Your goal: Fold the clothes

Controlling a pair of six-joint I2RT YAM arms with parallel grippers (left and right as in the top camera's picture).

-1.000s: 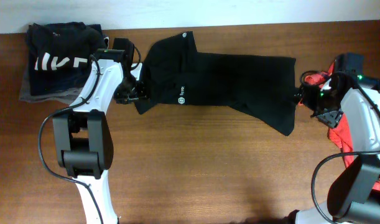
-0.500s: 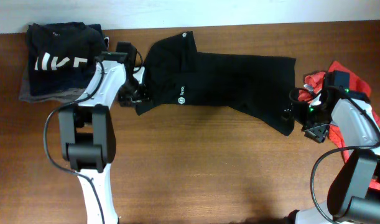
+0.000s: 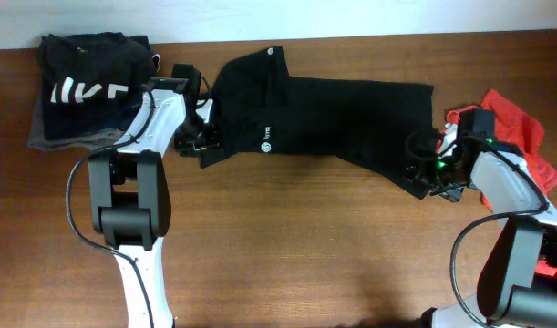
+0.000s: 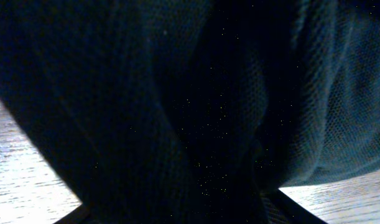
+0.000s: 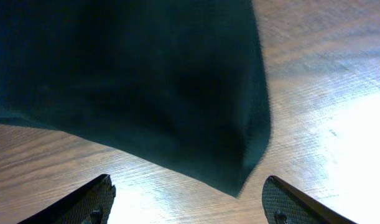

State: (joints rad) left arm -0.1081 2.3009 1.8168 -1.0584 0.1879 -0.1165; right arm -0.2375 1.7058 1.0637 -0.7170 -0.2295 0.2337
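Overhead only: large plain black fabric garment with small white logo, spread lengthwise across the upper middle of the brown wooden tabletop. Crumpled orange-red shirt at the right edge, partly under the right arm. Stack of folded dark clothes in the far left corner.

Left wrist only: garment as dark mesh-weave folds filling the view. Left gripper at the garment's left end, partly open.

Right wrist only: garment ending in a pointed corner, flat on wood between widely parted fingers and apart from both. Right gripper released.

Bare wood across the whole near half of the tabletop; garment's upper edge near the far edge.
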